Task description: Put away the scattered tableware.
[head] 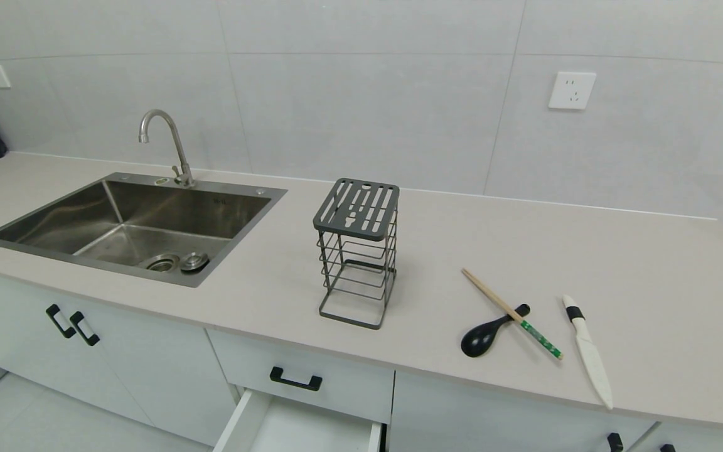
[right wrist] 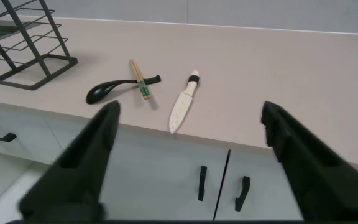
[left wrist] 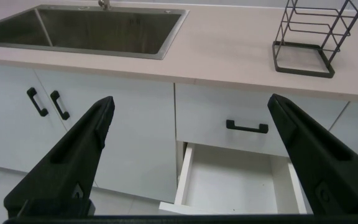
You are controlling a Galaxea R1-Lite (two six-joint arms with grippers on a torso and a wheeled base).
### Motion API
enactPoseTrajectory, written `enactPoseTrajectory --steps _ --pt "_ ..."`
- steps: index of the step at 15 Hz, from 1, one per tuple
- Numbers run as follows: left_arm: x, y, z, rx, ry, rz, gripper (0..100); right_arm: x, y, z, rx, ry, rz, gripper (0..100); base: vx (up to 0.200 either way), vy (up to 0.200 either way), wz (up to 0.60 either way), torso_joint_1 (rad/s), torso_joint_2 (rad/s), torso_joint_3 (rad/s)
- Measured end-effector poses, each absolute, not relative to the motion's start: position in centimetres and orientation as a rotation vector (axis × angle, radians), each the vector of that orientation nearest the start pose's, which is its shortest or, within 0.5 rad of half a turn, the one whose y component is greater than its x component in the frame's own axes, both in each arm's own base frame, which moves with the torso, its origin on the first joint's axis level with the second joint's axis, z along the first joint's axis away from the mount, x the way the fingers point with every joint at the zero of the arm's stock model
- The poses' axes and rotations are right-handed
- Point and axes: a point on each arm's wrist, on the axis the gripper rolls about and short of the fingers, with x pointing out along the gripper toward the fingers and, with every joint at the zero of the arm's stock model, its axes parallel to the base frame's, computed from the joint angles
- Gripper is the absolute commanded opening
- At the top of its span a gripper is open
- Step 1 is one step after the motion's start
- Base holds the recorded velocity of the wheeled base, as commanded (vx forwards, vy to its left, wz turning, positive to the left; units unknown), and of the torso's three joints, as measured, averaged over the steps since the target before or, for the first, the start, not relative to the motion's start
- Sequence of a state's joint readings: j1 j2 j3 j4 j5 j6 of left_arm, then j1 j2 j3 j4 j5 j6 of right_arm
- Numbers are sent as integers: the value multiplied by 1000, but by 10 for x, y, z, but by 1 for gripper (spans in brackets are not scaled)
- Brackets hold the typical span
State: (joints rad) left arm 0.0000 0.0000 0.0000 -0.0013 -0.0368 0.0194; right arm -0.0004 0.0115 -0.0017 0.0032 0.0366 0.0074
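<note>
A pair of wooden chopsticks [head: 509, 311] [right wrist: 139, 79] lies across the handle of a black spoon [head: 484, 337] [right wrist: 106, 91] on the counter's right part. Just right of them, near the front edge, lies a white knife [head: 587, 348] [right wrist: 183, 107]. A dark wire rack [head: 358, 251] [left wrist: 309, 37] [right wrist: 27, 50] with a slotted top stands mid-counter. My left gripper [left wrist: 190, 99] hangs open in front of the cabinets, above counter height, facing an open drawer [left wrist: 235, 180]. My right gripper [right wrist: 190, 109] is open too, out in front of the counter edge opposite the knife, holding nothing.
A steel sink [head: 129, 226] [left wrist: 86, 28] with a faucet [head: 167, 141] takes up the counter's left. The pulled-out drawer [head: 299, 430] sits under the rack. Cabinet doors with black handles [right wrist: 222, 183] line the front. A wall outlet [head: 572, 90] is at the back right.
</note>
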Motion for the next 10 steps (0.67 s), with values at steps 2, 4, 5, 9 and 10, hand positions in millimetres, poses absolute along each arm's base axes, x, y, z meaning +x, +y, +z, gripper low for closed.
enactPoseTrajectory --steps 2,4,5,9,10 --pt "-23 -1 76 19 -2 -37 100 -22 1 76 8 13 36 100 0 0 0 0 0 0" --pt "-23 -1 76 19 -1 -37 100 -22 1 76 7 13 37 100 0 0 0 0 0 0" --pt "-23 -1 76 19 -2 -37 100 -22 1 76 7 12 37 100 0 0 0 0 0 0" --pt "-23 -1 76 19 -2 -37 100 -22 1 76 2 10 37 100 0 0 0 0 0 0" --pt "-23 -1 76 19 -2 -37 100 -22 1 76 -4 7 40 100 0 0 0 0 0 0"
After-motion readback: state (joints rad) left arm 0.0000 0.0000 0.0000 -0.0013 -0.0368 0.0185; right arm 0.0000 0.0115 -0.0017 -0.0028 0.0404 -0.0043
